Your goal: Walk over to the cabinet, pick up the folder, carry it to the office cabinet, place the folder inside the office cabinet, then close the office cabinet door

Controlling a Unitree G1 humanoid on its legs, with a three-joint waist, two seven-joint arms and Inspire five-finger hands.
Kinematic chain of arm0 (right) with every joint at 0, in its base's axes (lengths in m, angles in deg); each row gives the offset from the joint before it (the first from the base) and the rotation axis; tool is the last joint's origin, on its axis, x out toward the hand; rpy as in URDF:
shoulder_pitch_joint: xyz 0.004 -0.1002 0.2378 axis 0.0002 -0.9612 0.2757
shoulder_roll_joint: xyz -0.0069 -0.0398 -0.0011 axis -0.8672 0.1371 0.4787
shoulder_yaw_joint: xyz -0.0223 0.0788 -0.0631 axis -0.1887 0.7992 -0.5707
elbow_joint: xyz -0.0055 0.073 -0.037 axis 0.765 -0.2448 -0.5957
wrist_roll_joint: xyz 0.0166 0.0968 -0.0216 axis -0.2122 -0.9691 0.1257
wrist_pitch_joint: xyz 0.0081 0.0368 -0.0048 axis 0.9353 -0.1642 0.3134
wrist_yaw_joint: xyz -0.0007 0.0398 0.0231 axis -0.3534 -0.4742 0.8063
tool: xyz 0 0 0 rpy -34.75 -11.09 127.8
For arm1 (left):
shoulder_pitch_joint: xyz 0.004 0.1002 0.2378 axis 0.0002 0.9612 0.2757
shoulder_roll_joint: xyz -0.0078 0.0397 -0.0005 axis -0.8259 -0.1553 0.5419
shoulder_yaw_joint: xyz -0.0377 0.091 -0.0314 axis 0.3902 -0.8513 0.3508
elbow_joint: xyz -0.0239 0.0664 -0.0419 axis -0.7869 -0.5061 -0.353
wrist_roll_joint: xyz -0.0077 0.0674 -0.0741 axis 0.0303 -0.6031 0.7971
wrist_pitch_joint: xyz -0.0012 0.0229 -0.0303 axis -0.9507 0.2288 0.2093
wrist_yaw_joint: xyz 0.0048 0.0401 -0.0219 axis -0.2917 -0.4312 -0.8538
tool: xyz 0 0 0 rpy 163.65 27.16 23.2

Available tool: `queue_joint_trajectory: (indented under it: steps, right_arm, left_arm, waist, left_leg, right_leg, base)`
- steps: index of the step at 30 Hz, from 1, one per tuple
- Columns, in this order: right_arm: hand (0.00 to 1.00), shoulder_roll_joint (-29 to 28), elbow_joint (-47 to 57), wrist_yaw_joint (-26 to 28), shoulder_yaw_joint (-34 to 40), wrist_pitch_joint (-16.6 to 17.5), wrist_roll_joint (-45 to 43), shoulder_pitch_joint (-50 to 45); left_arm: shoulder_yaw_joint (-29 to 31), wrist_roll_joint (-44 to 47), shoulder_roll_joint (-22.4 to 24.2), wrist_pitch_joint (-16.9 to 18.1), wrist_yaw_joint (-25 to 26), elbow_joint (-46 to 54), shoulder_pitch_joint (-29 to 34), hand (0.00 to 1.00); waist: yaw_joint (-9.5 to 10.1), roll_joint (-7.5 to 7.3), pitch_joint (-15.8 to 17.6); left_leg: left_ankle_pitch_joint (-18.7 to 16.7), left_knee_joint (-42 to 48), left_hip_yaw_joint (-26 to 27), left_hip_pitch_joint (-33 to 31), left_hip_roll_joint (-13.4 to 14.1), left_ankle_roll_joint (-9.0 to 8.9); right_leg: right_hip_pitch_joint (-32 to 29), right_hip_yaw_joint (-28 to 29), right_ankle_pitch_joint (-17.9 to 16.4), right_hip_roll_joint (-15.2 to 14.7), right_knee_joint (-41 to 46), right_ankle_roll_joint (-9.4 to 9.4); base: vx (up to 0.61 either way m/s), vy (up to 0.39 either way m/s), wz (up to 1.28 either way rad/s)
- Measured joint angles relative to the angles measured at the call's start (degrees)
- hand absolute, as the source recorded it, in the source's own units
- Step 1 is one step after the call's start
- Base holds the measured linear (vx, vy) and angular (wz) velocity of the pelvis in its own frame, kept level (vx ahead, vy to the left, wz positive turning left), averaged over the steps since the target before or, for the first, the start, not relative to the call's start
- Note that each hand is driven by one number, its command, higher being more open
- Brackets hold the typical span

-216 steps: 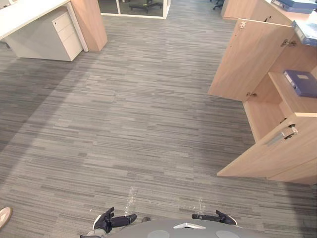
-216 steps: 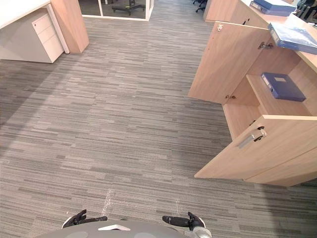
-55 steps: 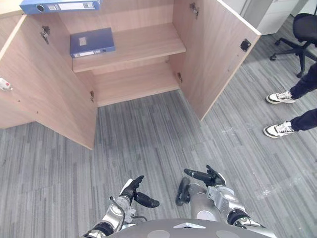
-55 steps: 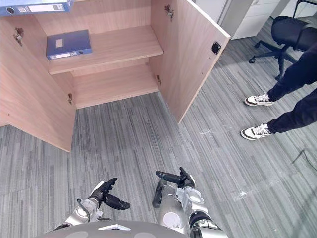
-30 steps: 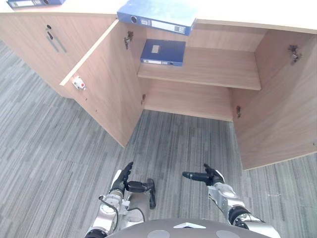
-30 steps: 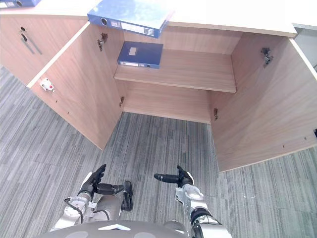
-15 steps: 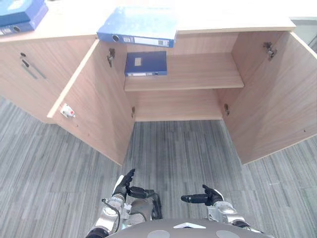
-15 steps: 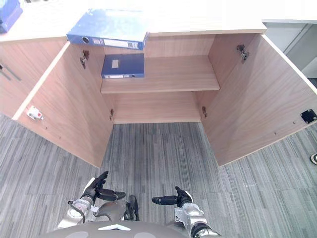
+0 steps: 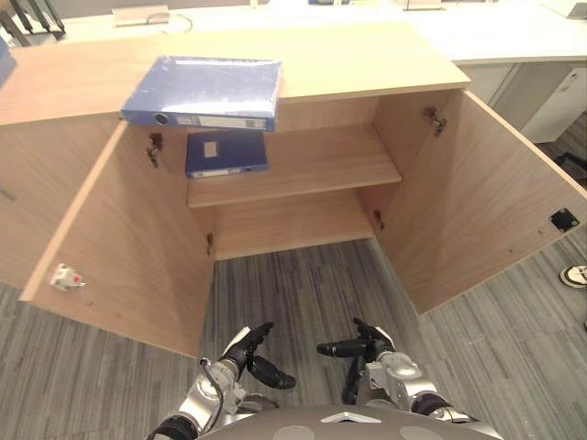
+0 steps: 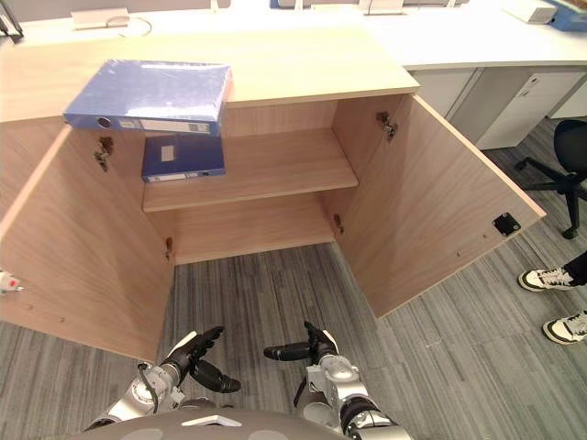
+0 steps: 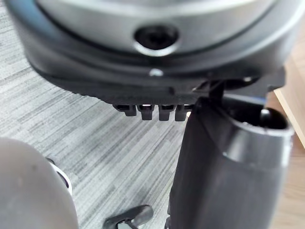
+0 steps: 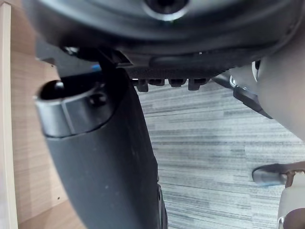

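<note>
Left eye view showed you the folder flat on the cabinet top, overhanging its front edge above the left door, long axis across, spine facing you. Your left hand and right hand hung low, fingers relaxed, empty; the folder lay up ahead, nearer the left.

The cabinet is pale wood with a fine grain. The folder on its top is mid blue with a white strip along the spine. The second folder on the shelf is darker blue with a small white label. The carpet is grey in thin streaks. The left hand and right hand are black.
</note>
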Motion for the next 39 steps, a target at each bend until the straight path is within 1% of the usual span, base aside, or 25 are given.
queue_joint_trajectory:
  steps: [1, 2, 3, 4, 5, 6, 7, 9, 11, 14, 18, 20, 21, 22, 23, 25, 26, 27, 28, 29, 30, 32, 34, 35, 39]
  right_arm:
    - [1.00, -0.35, 0.01, 0.12, 0.05, -0.06, -0.02, 0.03]
    - [1.00, -0.57, 0.01, 0.18, 0.05, -0.21, -0.02, -0.03]
    - [1.00, -0.60, 0.11, 0.32, 0.09, -0.73, -0.01, -0.06]
    - [1.00, 0.02, 0.39, 0.32, 0.08, -0.88, 0.01, 0.05]
    - [1.00, 0.44, 0.73, 0.26, 0.12, -0.90, 0.01, 0.13]
    - [1.00, 1.40, 1.06, 0.27, 0.16, -0.90, 0.01, 0.74]
    - [1.00, 1.86, 1.13, 0.31, 0.13, -0.90, 0.10, 0.94]
    - [1.00, 2.07, 1.15, 0.33, 0.05, -0.89, 0.10, 1.28]
    - [1.00, 2.20, 1.13, 0.16, 0.01, -0.82, 0.11, 0.10]
    - [1.00, 2.70, 0.86, -0.08, -0.15, -0.76, 0.04, -1.28]
    - [1.00, 2.31, 0.57, -0.87, -0.40, -0.38, -0.41, -2.93]
    - [1.00, 2.03, 0.68, -1.38, -0.33, 0.33, -0.44, -4.57]
    - [1.00, 2.21, 0.64, -1.60, -0.31, 0.49, -0.42, -5.34]
    - [1.00, 2.43, 0.66, -1.97, -0.16, 0.52, -0.43, -5.70]
    - [1.00, 2.96, 0.66, -2.43, 0.22, 0.57, -0.42, -6.01]
    - [1.00, 3.58, 0.67, -3.20, 1.29, 0.77, -0.44, -5.71]
    - [1.00, 3.62, 0.66, -3.49, 1.72, 0.98, -0.46, -5.54]
    - [1.00, 3.87, 0.66, -3.86, 1.96, 1.61, -0.51, -5.79]
    - [1.00, 4.31, 0.67, -4.18, 2.09, 2.49, -0.93, -6.00]
    - [1.00, 3.94, 0.69, -4.55, 2.41, 2.82, -1.07, -6.20]
    - [1.00, 3.09, 0.66, -4.85, 2.77, 2.98, -1.72, -6.47]
    - [1.00, 1.38, 0.31, -4.86, 2.69, 3.14, -3.12, -6.70]
    - [1.00, 0.75, -0.12, -4.66, 2.10, 3.34, -3.36, -6.69]
    - [1.00, 0.45, -0.80, -4.46, 1.52, 3.39, -3.67, -6.69]
    - [1.00, 0.35, -3.32, -4.47, 0.13, 2.89, -4.33, -6.81]
  left_arm:
    - [0.03, -0.01, -0.06, 0.00, 0.14, 0.23, -0.15, 1.00]
    - [0.03, -0.02, -0.23, 0.00, 0.17, 0.48, -0.19, 1.00]
    - [0.02, -0.15, -0.38, -0.04, 0.32, 0.73, -0.26, 1.00]
    - [-0.02, -0.24, 0.92, -0.19, 0.46, 0.48, -0.22, 1.00]
    - [-0.25, -0.27, 1.39, 0.12, 0.26, 0.62, 0.04, 1.00]
    - [-0.33, -0.25, 2.46, 0.21, -0.01, 0.67, 0.41, 1.00]
    - [-0.19, -0.27, 3.06, 0.16, 0.14, 0.31, 0.32, 1.00]
    - [-0.02, -0.26, 3.45, 0.03, 0.38, -0.92, 0.07, 1.00]
    - [1.55, 0.06, 4.67, -0.09, 2.49, -1.95, -0.22, 1.00]
    - [2.56, 0.29, 5.54, -0.06, 4.07, -1.98, -0.06, 1.00]
    - [5.54, 1.05, 5.48, -0.11, 6.50, 0.86, 1.75, 1.00]
    - [7.63, 1.05, 5.39, -0.44, 7.34, 6.36, 4.17, 1.00]
    - [8.41, 0.95, 5.48, 0.00, 8.56, 13.45, 7.19, 1.00]
    - [8.53, 0.95, 5.49, 0.28, 8.87, 16.10, 8.37, 1.00]
    - [8.83, -0.08, 5.49, 0.87, 9.33, 21.02, 9.92, 1.00]
    - [10.25, -2.93, 5.48, 2.65, 10.73, 28.17, 12.86, 1.00]
    - [11.05, -4.00, 5.51, 2.81, 11.22, 30.42, 13.92, 1.00]
    - [12.72, -5.72, 5.65, 3.09, 12.15, 34.50, 16.35, 1.00]
    - [14.53, -8.45, 5.97, 3.80, 13.84, 38.03, 18.97, 1.00]
    - [15.79, -9.36, 5.87, 3.92, 14.32, 39.55, 19.94, 1.00]
    - [18.62, -11.07, 5.95, 3.96, 15.70, 43.23, 20.67, 1.00]
    - [24.54, -13.25, 7.79, 3.98, 19.29, 50.70, 21.84, 1.00]
    - [28.70, -13.49, 10.00, 3.98, 22.51, 56.87, 22.27, 1.00]
    - [32.46, -13.48, 11.87, 4.01, 25.98, 62.75, 21.86, 1.00]
    - [36.48, -15.10, 14.34, 4.12, 35.45, 71.48, 19.77, 1.00]
  waist:
    - [0.02, -0.42, 0.29]
    - [-0.01, -0.83, 0.37]
    - [-0.02, -1.70, 0.03]
    - [-0.03, 0.48, -0.43]
    - [0.01, 1.28, -0.63]
    - [0.03, 3.05, -0.96]
    - [-0.09, 3.47, -0.98]
    - [-0.42, 3.22, -0.85]
    - [-0.47, 2.45, -1.03]
    - [-0.31, 2.24, -1.21]
    - [0.17, 1.54, -1.82]
    - [0.32, 0.75, -1.93]
    - [1.23, 0.24, -1.83]
    - [1.71, 0.06, -1.77]
    - [2.27, -0.44, -1.53]
    - [3.37, -0.29, -1.59]
    - [3.43, -0.27, -1.60]
    - [3.72, 0.20, -1.87]
    - [3.87, 1.75, -3.00]
    - [3.86, 1.02, -3.38]
    - [4.20, -0.74, -3.48]
    - [4.85, -2.42, -3.54]
    - [5.00, -2.42, -3.54]
    - [5.82, -2.23, -3.43]
    - [6.47, -0.89, -4.18]
  left_leg:
    - [-1.20, 1.25, -1.88, 0.01, 0.81, -1.99]
    - [-1.79, 1.73, -2.84, 0.08, 1.01, -3.06]
    - [-2.84, 2.48, -5.86, 0.24, 2.52, -5.88]
    - [-2.45, 1.59, -7.68, 0.08, 4.71, -6.43]
    - [-1.74, 0.59, -9.13, 0.07, 5.70, -6.86]
    - [-0.71, -1.54, -12.75, 0.24, 7.89, -7.96]
    - [-0.03, -2.38, -15.23, -0.09, 9.75, -9.11]
    - [0.69, -1.77, -17.89, -1.05, 11.67, -9.58]
    - [4.07, 1.23, -21.98, -3.75, 13.13, -8.03]
    - [7.89, 5.27, -24.44, -6.57, 13.26, -6.27]
    - [12.72, 11.76, -24.98, -10.78, 13.31, -4.88]
    - [16.41, 15.22, -24.19, -13.15, 13.12, -4.10]
    - [13.44, 19.81, -22.58, -15.50, 13.09, -4.98]
    - [11.12, 20.91, -21.67, -16.43, 12.61, -5.21]
    - [7.41, 21.38, -19.96, -18.42, 11.25, -5.07]
    - [4.52, 17.68, -16.96, -21.03, 8.50, -4.42]
    - [4.57, 15.24, -16.30, -21.34, 7.80, -4.26]
    - [6.85, 8.66, -15.91, -20.99, 6.62, -3.19]
    - [9.94, 4.71, -15.48, -20.62, 6.26, -1.40]
    - [9.73, 3.39, -15.64, -20.01, 5.59, -1.61]
    - [10.20, 2.08, -15.70, -19.79, 3.90, -1.06]
    - [10.18, 2.12, -16.33, -19.84, 2.13, -0.96]
    - [10.20, 2.10, -17.10, -19.72, 1.53, -0.93]
    - [10.19, 1.79, -17.28, -19.21, 1.23, -0.91]
    - [10.99, -0.83, -18.15, -17.70, 0.99, -0.45]
  right_leg:
    - [0.05, 1.76, 0.04, -0.67, -0.66, 0.04]
    - [0.22, 1.92, 0.00, -1.25, -0.61, -0.01]
    - [0.47, 0.74, 5.72, -1.36, 1.95, -0.54]
    - [0.39, -1.24, 3.25, 0.43, 4.33, -1.88]
    - [-0.12, -2.06, 1.84, 1.30, 5.92, -2.48]
    - [-1.90, -3.65, -1.48, 2.48, 10.82, -3.71]
    - [-3.65, -4.77, -4.89, 3.16, 15.09, -4.90]
    - [-4.03, -6.74, -8.42, 3.61, 18.53, -5.78]
    - [-2.14, -9.04, -10.16, 5.06, 17.57, -6.99]
    - [1.53, -11.10, -10.16, 6.58, 12.47, -7.00]
    - [5.01, -13.05, -10.00, 7.91, 7.72, -7.23]
    - [8.35, -15.59, -9.81, 7.97, 4.53, -7.24]
    - [11.25, -17.51, -9.23, 7.93, 1.77, -7.18]
    - [12.17, -18.13, -9.08, 7.88, 0.92, -7.00]
    - [13.59, -19.41, -8.74, 7.63, -0.39, -6.50]
    - [14.42, -20.51, -8.36, 6.65, -0.65, -5.88]
    - [14.63, -20.68, -8.16, 6.35, -0.63, -5.54]
    - [14.98, -20.60, -7.61, 6.28, -0.78, -4.61]
    - [15.68, -20.45, -6.98, 7.20, -1.87, -3.39]
    - [15.91, -20.63, -6.45, 6.89, -2.76, -2.59]
    - [15.94, -20.67, -5.63, 5.76, -3.38, -1.77]
    - [16.38, -20.61, -4.67, 4.40, -3.50, -1.67]
    - [16.64, -20.37, -3.69, 4.08, -3.53, -1.86]
    - [17.38, -20.23, -3.42, 3.93, -3.61, -1.97]
    - [18.22, -20.00, -3.37, 4.00, -4.11, -1.98]
  base:
    - [0.06, -0.164, 0.60]
    - [0.20, -0.367, 0.85]
    - [0.30, -0.418, 0.81]
    - [0.33, -0.411, 0.76]
    - [0.30, -0.308, 0.47]
    - [0.28, -0.305, 0.36]
    - [0.24, -0.299, 0.34]
    - [0.15, -0.200, 0.43]
    - [0.13, -0.153, 0.52]
    - [0.07, -0.045, 0.36]
    - [0.04, -0.005, 0.29]
    - [0.07, -0.007, 0.61]
    - [0.06, 0.034, 0.59]
    - [0.00, 0.132, 0.71]
    - [-0.08, 0.183, 0.47]
    - [-0.21, 0.269, 0.35]
    - [-0.31, 0.305, 0.11]
    - [-0.24, 0.322, -0.05]
    - [-0.14, 0.312, -0.01]
    - [0.06, 0.294, 0.20]
    - [0.15, 0.199, 0.31]
    - [0.12, 0.176, 0.31]
    - [0.06, 0.102, 0.25]
    - [0.03, 0.064, 0.13]
    - [-0.02, 0.004, 0.11]
